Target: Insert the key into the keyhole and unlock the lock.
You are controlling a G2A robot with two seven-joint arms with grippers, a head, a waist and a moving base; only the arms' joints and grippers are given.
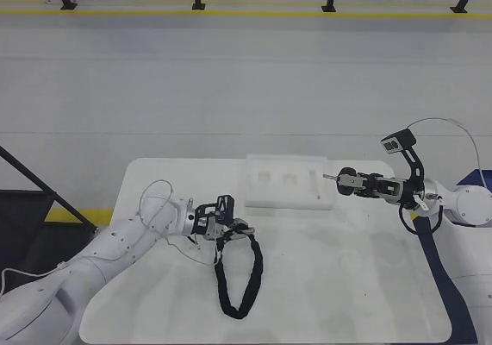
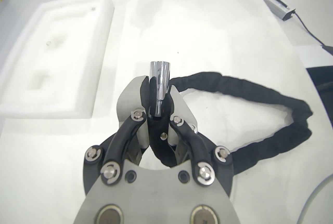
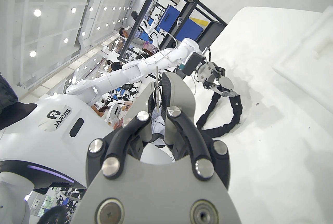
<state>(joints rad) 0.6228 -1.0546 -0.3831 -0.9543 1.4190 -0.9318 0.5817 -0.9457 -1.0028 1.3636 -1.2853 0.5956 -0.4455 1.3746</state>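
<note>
The lock is a black fabric-covered chain loop point(image 1: 244, 285) with a chrome cylinder head point(image 2: 159, 84). My left gripper point(image 2: 157, 87) is shut on that cylinder, which sticks out past the fingertips, and holds it just above the table with the loop point(image 2: 273, 116) trailing on the surface. In the top view this gripper point(image 1: 226, 226) sits left of centre. My right gripper point(image 1: 342, 179) hovers at the right, above the table, shut on a thin metal key point(image 3: 157, 87) whose tip point(image 1: 326, 177) points toward the left arm. The left gripper point(image 3: 221, 84) and the loop point(image 3: 229, 116) show far off in the right wrist view.
A white foam tray point(image 1: 287, 183) with shallow recesses lies at the table's far middle, just beyond both grippers. The white table point(image 1: 358, 285) has bare room on the right half and front. A black frame point(image 1: 13, 181) stands off the left edge.
</note>
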